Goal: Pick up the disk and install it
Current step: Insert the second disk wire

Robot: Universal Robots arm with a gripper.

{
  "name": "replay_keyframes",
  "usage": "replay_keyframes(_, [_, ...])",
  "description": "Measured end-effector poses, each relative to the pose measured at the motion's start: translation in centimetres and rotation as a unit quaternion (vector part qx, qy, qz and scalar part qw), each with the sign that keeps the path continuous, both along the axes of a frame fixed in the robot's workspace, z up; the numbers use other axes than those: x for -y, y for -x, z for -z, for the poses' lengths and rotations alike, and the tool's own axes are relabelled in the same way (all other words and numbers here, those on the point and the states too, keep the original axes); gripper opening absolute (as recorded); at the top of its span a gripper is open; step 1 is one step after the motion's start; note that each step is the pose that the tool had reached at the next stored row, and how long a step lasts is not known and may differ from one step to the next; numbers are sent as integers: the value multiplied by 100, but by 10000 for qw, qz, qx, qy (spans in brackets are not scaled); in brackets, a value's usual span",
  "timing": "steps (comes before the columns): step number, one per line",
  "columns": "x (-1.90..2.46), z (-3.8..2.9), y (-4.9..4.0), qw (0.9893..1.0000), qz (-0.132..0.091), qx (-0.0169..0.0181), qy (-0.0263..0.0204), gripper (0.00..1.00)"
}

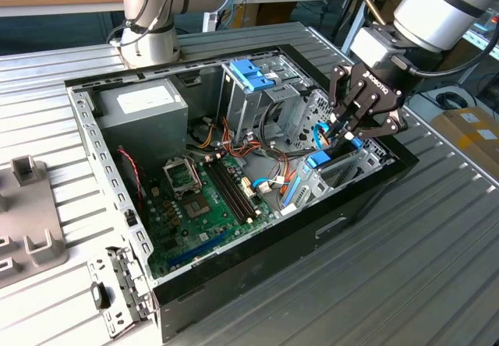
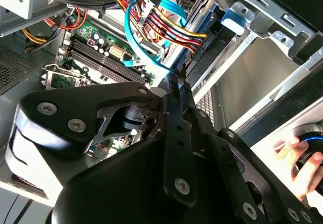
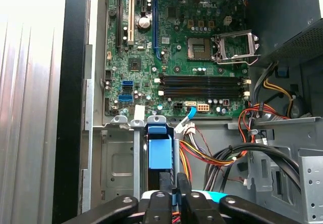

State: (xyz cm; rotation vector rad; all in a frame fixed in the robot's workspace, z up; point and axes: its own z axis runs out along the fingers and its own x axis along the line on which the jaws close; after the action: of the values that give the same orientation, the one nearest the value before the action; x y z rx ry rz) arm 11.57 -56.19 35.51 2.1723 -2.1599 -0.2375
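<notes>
The disk stands on edge in a metal bay at the exterior view's right end of the open computer case (image 1: 86, 128). Only its light-blue carrier edge (image 1: 320, 160) shows between the bay's rails, and in the first wrist view the carrier (image 3: 160, 153) appears as a blue block. My gripper (image 1: 341, 132) hangs right over that bay, its black fingers slightly apart and closing with nothing seen between them. In the first wrist view the gripper (image 3: 174, 192) is just short of the blue carrier. In the second wrist view the gripper (image 2: 174, 82) points at the bay and the cable bundle.
An upright drive cage with a blue handle (image 1: 251, 73) stands just behind the bay. Red, yellow and blue cables (image 2: 161, 27) crowd the space beside it. The motherboard (image 1: 210, 198) and power supply (image 1: 144, 104) fill the case. Another arm's base (image 1: 152, 38) stands behind. A hand (image 2: 303, 166) rests outside the case.
</notes>
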Motion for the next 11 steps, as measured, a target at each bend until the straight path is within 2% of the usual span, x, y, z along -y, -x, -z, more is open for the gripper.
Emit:
replay_keyframes(1, [0,0,0,10000,0,0,0,16])
replay_keyframes(11, [1,2,2,10000,0,0,0,16])
